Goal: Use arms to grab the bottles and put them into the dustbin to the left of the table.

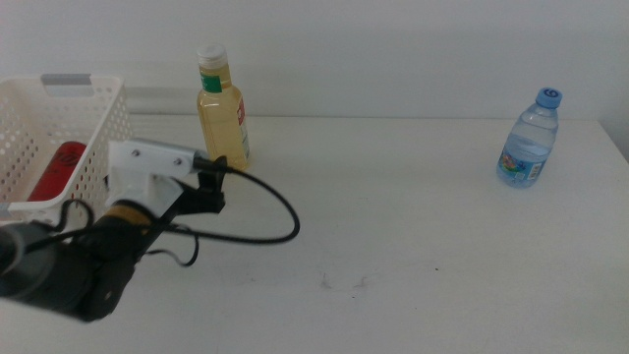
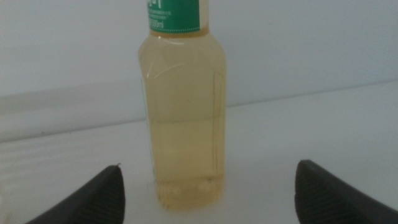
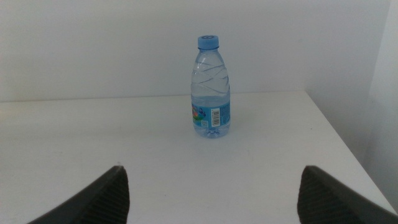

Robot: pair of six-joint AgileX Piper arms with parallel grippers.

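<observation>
The white perforated dustbin (image 1: 93, 128) is seen at the left edge of the desk (image 1: 413, 236), and a slim red can (image 1: 61, 167) is lying inside it, leaning against the basket wall. The yellow-liquid bottle (image 1: 222, 108), white-capped and green-labelled, is stood upright near the far edge of the desk, just beside the dustbin's right wall; it is filled with pale yellow liquid almost up to the label. The small clear water bottle (image 1: 529, 140) with its blue cap is stood upright near the far right corner. The left hand (image 1: 218, 180) is held wide open and nothing is gripped by it; in the left wrist view its jaws are spread to either side of the yellow-liquid bottle (image 2: 184, 112), which stands close ahead and centred between them, no contact being visible. The right hand (image 3: 211, 198) is likewise spread wide and empty, and is pointed at the water bottle (image 3: 210, 87), well apart from it.
</observation>
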